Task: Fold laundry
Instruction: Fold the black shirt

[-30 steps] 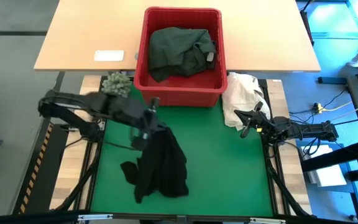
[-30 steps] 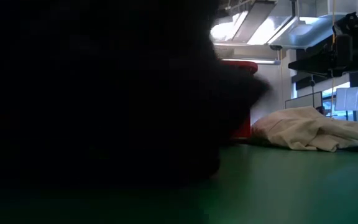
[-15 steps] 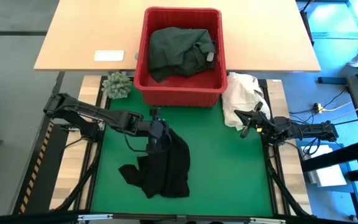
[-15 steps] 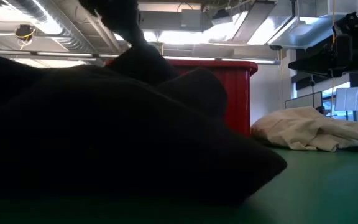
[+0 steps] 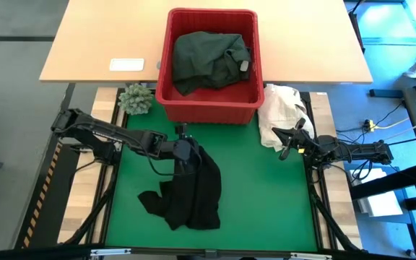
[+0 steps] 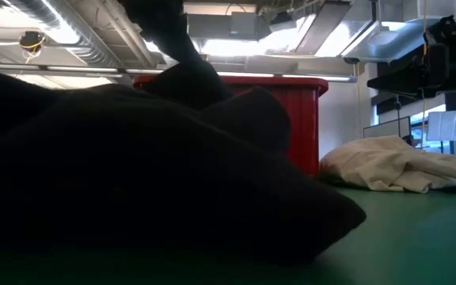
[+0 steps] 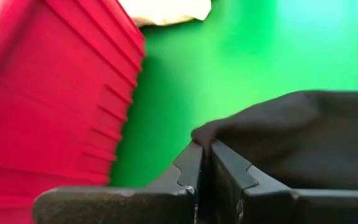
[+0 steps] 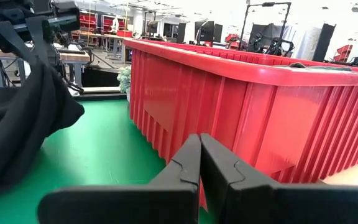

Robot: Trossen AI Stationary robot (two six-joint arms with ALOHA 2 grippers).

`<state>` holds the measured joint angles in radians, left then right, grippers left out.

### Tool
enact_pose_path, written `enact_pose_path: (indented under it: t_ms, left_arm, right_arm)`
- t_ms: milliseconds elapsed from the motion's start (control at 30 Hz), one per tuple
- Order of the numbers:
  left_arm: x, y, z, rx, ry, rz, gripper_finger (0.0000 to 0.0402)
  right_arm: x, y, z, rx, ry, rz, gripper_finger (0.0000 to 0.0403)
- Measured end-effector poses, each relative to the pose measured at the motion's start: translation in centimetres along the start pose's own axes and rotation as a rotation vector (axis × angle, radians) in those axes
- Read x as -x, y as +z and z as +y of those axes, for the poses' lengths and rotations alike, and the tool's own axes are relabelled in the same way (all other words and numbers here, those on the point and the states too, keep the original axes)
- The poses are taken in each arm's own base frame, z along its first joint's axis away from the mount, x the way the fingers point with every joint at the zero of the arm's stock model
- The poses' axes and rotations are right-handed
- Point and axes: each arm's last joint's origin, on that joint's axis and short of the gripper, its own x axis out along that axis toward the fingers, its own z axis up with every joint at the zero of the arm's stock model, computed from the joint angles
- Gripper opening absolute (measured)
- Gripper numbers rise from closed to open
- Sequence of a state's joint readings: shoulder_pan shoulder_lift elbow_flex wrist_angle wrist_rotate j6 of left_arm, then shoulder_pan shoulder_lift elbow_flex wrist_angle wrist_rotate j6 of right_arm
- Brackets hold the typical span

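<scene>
- Black garment (image 5: 188, 189) lies crumpled on green mat (image 5: 266, 195), left of centre. No edges squared, no flat panel showing → not folded, not even spread yet.
- Left gripper (image 5: 184, 152) sits at garment's upper edge, nearest the basket. Left wrist view: fingers (image 7: 188, 168) almost together w/ a thin bit of black cloth (image 7: 303, 140) pinched betw. them. So it's pinching the garment, grip looks slight.
- Low view: cloth rises to a peak under the gripper, rest slumps on the mat. Peak is lifted, bulk is not.
- Red basket (image 5: 211, 102) stands at far edge of mat, on the wooden table (image 5: 107, 43). Dark green garment (image 5: 209, 59) bunched inside, untouched. More dark items under it? Can't tell.
- Right gripper (image 5: 288, 145) is parked at the mat's right edge, just beside the cream-white heap (image 5: 280, 115). Fingers pressed together, nothing betw. them (right wrist view). Arm is idle.
- Cream heap isn't part of the job, judging by the task.
- No folded stack anywhere on mat or table.
- Small green plant thing (image 5: 135, 99) left of basket, white card (image 5: 127, 65) on table: irrelevant.
- Judgement: very early. One item out of basket, zero folded.
- Left to do: spread black garment flat, fold, set aside. Then the green one, plus whatever else is in basket.
- Prob. needs both arms to flatten it; one pinch point only drags the cloth.
</scene>
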<state>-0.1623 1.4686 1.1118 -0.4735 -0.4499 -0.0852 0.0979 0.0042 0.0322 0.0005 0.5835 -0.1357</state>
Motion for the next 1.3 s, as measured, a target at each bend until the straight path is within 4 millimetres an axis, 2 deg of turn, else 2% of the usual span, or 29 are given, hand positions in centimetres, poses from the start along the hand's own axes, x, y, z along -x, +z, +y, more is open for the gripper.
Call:
enact_pose_path:
  t_ms: [100,367,500,800,933,1300]
  left_arm:
    - [-0.3,-0.1,-0.4,-0.017,-0.088,0.012,0.0023]
    - [-1.6,-0.5,-0.7,-0.085,-0.042,0.057,0.0041]
    - [-2.6,-0.9,-1.2,-0.064,-0.067,0.089,0.0073]
    - [-5.4,-2.1,-4.0,-0.04,-0.133,0.157,0.0159]
    - [-6.4,-2.5,-5.1,-0.027,-0.16,0.166,0.0186]
    - [-6.8,-2.7,-5.4,0.11,-0.111,0.171,0.0197]
  right_arm:
    - [0.0,0.0,0.0,0.0,0.0,0.0,0.0005]
    - [0.0,0.0,0.0,0.001,0.0,0.0,0.0005]
    - [0.0,0.0,0.0,0.0,0.001,0.0,0.0005]
    - [0.0,0.0,0.0,0.0,0.016,-0.002,0.0005]
    - [0.0,0.0,0.1,0.0,0.017,-0.002,0.0005]
    - [0.0,0.0,0.0,0.0,0.016,-0.002,0.0005]
